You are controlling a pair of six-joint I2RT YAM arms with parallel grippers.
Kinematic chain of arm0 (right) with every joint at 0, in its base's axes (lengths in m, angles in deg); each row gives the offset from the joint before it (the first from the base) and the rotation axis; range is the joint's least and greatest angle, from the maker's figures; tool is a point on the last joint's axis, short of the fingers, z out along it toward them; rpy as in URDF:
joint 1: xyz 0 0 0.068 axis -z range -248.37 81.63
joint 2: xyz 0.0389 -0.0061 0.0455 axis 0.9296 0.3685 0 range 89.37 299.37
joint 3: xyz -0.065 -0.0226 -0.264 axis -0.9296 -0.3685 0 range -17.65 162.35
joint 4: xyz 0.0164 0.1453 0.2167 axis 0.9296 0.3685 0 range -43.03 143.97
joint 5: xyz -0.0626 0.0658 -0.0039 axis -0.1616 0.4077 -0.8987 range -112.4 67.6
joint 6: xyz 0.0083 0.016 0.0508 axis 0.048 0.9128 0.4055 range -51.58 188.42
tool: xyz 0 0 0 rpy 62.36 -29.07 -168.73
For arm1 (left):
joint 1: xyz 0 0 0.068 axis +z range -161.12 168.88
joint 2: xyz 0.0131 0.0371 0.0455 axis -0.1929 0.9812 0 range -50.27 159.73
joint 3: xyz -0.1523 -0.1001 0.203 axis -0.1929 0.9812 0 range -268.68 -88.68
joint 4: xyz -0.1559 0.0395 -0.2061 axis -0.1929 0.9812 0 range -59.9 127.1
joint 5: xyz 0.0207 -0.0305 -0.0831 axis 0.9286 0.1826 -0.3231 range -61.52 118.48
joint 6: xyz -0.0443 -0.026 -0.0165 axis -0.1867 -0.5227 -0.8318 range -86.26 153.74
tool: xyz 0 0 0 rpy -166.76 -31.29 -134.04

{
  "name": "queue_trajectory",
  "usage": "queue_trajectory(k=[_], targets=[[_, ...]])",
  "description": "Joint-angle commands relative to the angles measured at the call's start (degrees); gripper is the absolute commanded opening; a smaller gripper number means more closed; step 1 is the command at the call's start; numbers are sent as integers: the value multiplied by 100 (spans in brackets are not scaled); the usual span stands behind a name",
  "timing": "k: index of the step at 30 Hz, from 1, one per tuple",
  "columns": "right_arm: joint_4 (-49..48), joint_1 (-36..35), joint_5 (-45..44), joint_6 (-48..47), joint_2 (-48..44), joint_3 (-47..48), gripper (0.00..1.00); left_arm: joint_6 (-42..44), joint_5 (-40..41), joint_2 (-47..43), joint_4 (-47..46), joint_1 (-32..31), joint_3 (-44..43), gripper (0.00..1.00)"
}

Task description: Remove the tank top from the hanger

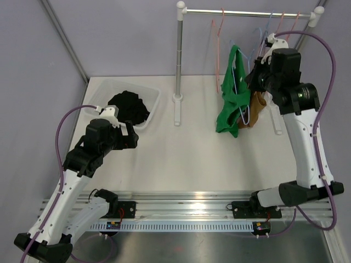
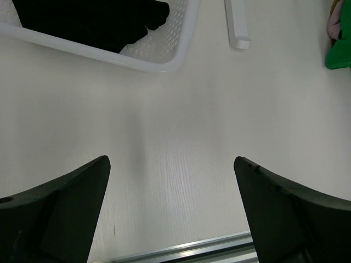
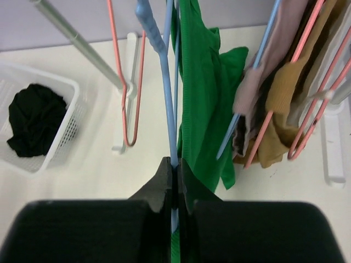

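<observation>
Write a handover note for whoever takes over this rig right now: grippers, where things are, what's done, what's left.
Left gripper: open, empty, over bare table near the white basket holding black cloth.
Right gripper: shut on the blue hanger at the rack.
Green tank top: on that hanger, beside other clothes.
Done: hanger gripped.
Left: pull the top off the hanger, probably with the left arm.
</observation>
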Motion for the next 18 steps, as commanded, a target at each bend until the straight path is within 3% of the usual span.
queue_trajectory(k=[1,6,13,18], targets=[[-505,-60,600,117,-962,-838,0,-259,-286,-39,-358,-54,-146,99],[-206,-69,1547,152,-2122,-2095,0,-602,-121,109,-568,-641,-549,99],[311,-60,2174,161,-3318,-3434,0,-752,1214,1198,-928,-2766,-1665,99],[682,-60,2935,-111,-3583,-4065,0,-427,1515,1709,-1788,-3648,-2114,99]])
